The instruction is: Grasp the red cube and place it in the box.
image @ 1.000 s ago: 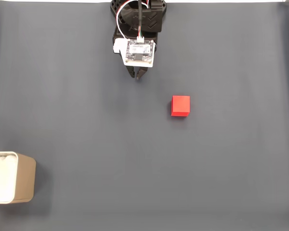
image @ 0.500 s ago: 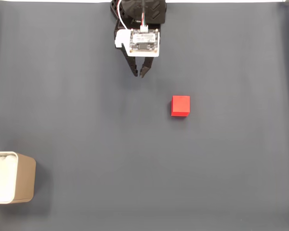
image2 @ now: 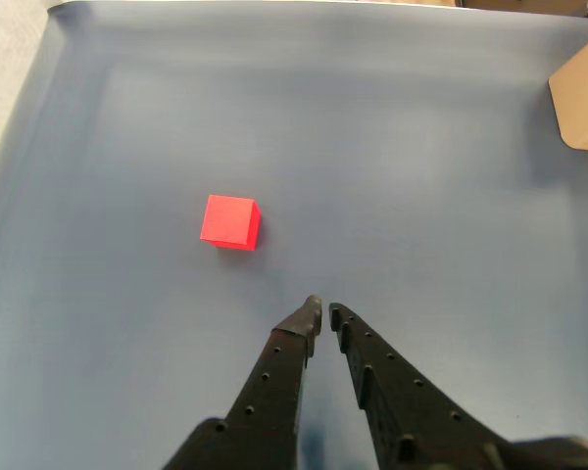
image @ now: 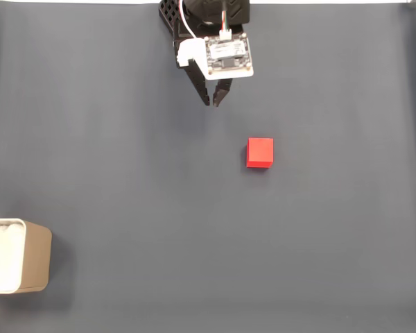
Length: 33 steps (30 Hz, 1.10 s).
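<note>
In the fixed view, my gripper (image: 215, 103) sits near the top edge of the dark mat (image: 125, 173), its tips pointing down the picture. Over the last second it has swung to the right, from left of the mat's middle line toward the column where the cube (image: 260, 152) lies. The cube has not moved: it rests flat on the mat, below and to the right of my tips, clear of them with bare mat between. The box (image: 17, 255) stands at the lower left edge, well apart from both cube and gripper, partly cut off by the frame. My fingers are nearly together, with only a sliver of a gap at the tips, and they hold nothing.

In the other view, I look along my own gripper (image2: 322, 311). The two black fingers (image2: 274, 382) converge to almost touching tips, narrow and empty. The cube (image2: 229, 220) lies ahead and to the left of the tips, near but not touching. A corner of the box (image2: 583, 103) shows at the upper right edge.

I judge this as the aiming part of the reach: the swing has brought me closer to lining up on the cube, but I am not yet on it, and the jaws would need to spread before any grasp.
</note>
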### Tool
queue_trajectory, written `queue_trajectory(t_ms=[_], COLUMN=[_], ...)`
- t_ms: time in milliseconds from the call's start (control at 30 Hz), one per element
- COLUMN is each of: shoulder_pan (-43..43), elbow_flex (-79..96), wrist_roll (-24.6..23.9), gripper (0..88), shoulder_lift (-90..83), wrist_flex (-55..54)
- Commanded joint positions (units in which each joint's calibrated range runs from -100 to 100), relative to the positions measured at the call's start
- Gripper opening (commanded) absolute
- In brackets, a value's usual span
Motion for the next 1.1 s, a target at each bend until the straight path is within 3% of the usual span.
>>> queue_trajectory(t_ms=[0, 633, 1067], shoulder_pan=[-1.8, -10.9, -12.5], elbow_flex=[-5.8, -19.5, -20.7], wrist_roll=[-0.3, -8.6, -7.0], gripper=[1.0, 11.8, 21.2], shoulder_lift=[2.9, 16.7, 23.0], wrist_flex=[0.8, 3.4, -1.7])
